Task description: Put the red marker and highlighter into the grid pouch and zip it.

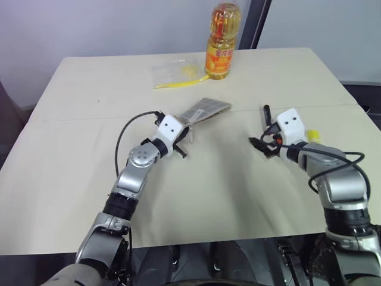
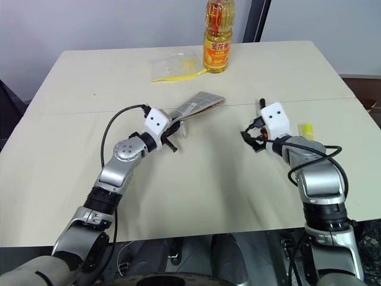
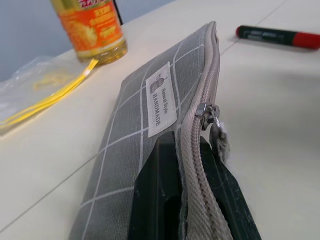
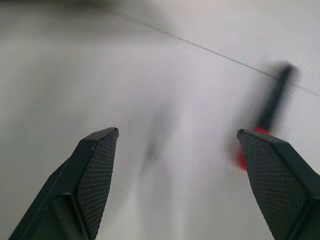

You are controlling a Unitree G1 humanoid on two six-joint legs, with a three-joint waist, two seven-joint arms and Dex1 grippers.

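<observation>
Left gripper [image 1: 186, 142]: left of centre in the left eye view; fingers [image 3: 155, 200] closed on the zipper edge of the grid pouch, one black finger on each side of the seam.
Grid pouch [image 1: 205, 109]: grey fabric with white grid lines, just above centre of the left eye view; the near end is lifted in the left gripper, the far end lies toward the bottle. A white label and the silver zipper pull [image 3: 209, 116] show in the left wrist view.
Right gripper [image 1: 262, 148]: right of centre in the left eye view, above the bare table [image 1: 71, 179]; fingers [image 4: 95, 170] spread wide, holding nothing.
Red marker [image 3: 280, 36]: lies flat on the table, just beyond the right gripper, apart from the pouch; black barrel, red end.
Highlighter [image 2: 306, 131]: bright yellow, on the table at the right of the right eye view, just beside the right arm.
Oil bottle [image 1: 223, 42]: upright at the top centre, orange label.
Clear plastic bag [image 1: 174, 72]: flat, left of the bottle, with yellow contents.
</observation>
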